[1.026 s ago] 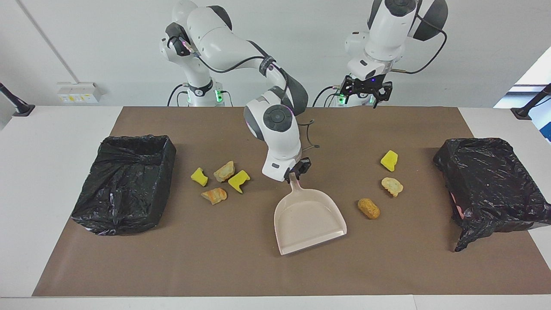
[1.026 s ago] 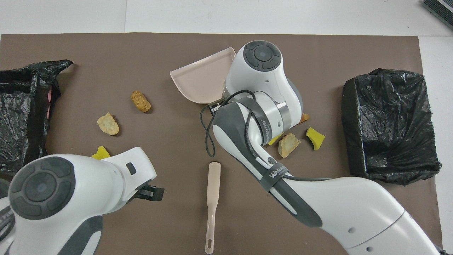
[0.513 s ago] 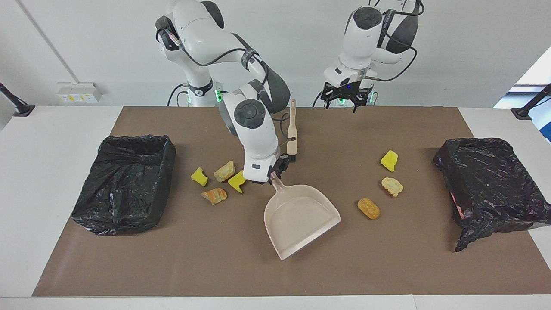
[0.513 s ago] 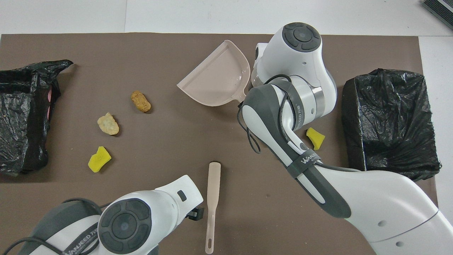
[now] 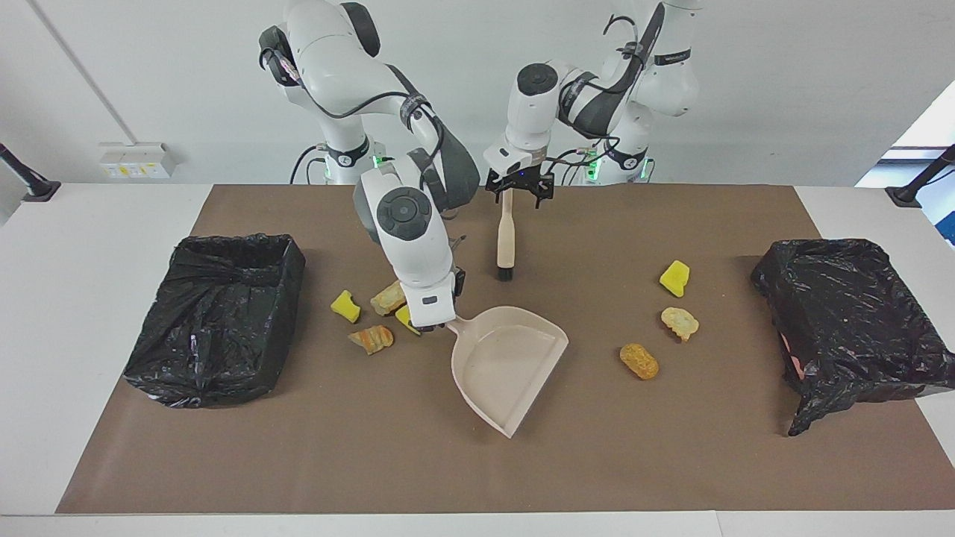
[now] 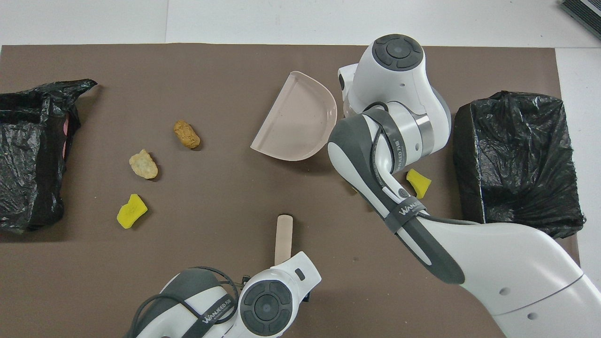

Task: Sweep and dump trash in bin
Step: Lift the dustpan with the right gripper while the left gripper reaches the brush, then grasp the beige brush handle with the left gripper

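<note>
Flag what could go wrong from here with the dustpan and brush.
1. The right gripper holds the dustpan by its handle, right beside a cluster of scraps. Turning the pan could scatter the yellow scrap half hidden by the wrist.
2. The left gripper, open, is over the brush handle near the head. A grip there might let the brush swing.

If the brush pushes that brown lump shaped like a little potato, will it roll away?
Probably a bit. The brown lump is rounded and oblong, so it may roll sideways or spin rather than slide straight. Its rough, crumbly-looking surface should grip the brown mat, likely stopping it soon. It looks small and light, so a gentle push should be enough.
</note>
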Controlling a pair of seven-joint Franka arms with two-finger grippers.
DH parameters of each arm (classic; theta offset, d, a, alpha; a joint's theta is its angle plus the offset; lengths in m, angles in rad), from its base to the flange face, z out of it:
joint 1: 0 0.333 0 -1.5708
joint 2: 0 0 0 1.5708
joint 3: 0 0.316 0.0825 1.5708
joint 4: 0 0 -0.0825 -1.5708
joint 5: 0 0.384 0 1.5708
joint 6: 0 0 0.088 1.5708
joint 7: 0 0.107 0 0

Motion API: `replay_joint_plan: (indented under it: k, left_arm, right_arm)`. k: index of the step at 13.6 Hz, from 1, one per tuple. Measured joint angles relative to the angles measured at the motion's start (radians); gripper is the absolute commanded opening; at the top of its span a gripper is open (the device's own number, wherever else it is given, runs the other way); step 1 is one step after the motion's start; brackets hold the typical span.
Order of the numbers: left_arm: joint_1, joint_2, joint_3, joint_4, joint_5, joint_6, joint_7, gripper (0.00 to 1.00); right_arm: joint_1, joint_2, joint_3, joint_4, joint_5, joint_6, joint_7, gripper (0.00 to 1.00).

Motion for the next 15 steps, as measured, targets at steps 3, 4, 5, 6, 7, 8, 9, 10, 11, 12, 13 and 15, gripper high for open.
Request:
replay_joint_plan:
  k: [3,4,5,6,7,8,9,10,11,12,13,15]
  left_arm:
    - [-0.035,-0.004,0.001,-0.014,0.000,0.000,-0.041,0.74]
    - [-0.044,-0.005,0.000,-0.019,0.000,0.000,-0.049,0.72]
    - [-0.051,-0.005,0.000,-0.024,-0.002,0.000,-0.055,0.71]
    - [-0.054,-0.005,0.000,-0.029,-0.010,0.000,-0.060,0.68]
    - [-0.055,-0.005,0.000,-0.032,-0.024,0.000,-0.062,0.65]
    - [-0.056,-0.006,0.001,-0.035,-0.034,0.000,-0.062,0.47]
    - [-0.056,-0.006,0.001,-0.038,-0.038,-0.001,-0.063,0.34]
    - [-0.056,-0.006,0.002,-0.039,-0.040,-0.001,-0.065,0.15]
    - [-0.056,-0.006,0.004,-0.039,-0.041,-0.001,-0.070,0.00]
    - [-0.056,-0.006,0.007,-0.039,-0.041,-0.002,-0.077,0.00]
    - [-0.056,-0.006,0.010,-0.039,-0.041,-0.006,-0.082,0.00]
    - [-0.055,-0.009,0.017,-0.036,-0.042,-0.032,-0.088,0.00]
  right_arm:
    - [-0.009,0.000,0.000,-0.006,-0.013,0.000,-0.056,0.00]
    - [-0.008,0.000,0.001,-0.010,-0.014,0.000,-0.088,0.00]
    - [-0.007,0.000,0.002,-0.015,-0.019,0.000,-0.134,0.00]
    - [-0.005,0.000,0.003,-0.020,-0.031,0.000,-0.171,0.00]
    - [-0.002,0.000,0.003,-0.025,-0.042,-0.001,-0.193,0.00]
    - [0.000,-0.002,0.004,-0.031,-0.051,-0.003,-0.203,0.00]
    - [0.002,-0.006,0.005,-0.036,-0.055,-0.004,-0.204,0.00]
    - [0.002,-0.010,0.005,-0.041,-0.057,-0.004,-0.204,0.00]
    - [0.002,-0.012,0.006,-0.045,-0.058,-0.005,-0.204,0.00]
    - [0.002,-0.014,0.006,-0.047,-0.058,-0.005,-0.204,0.00]
    - [0.002,-0.014,0.006,-0.048,-0.058,-0.005,-0.204,0.00]
    - [0.002,-0.017,0.006,-0.052,-0.058,-0.005,-0.204,0.00]
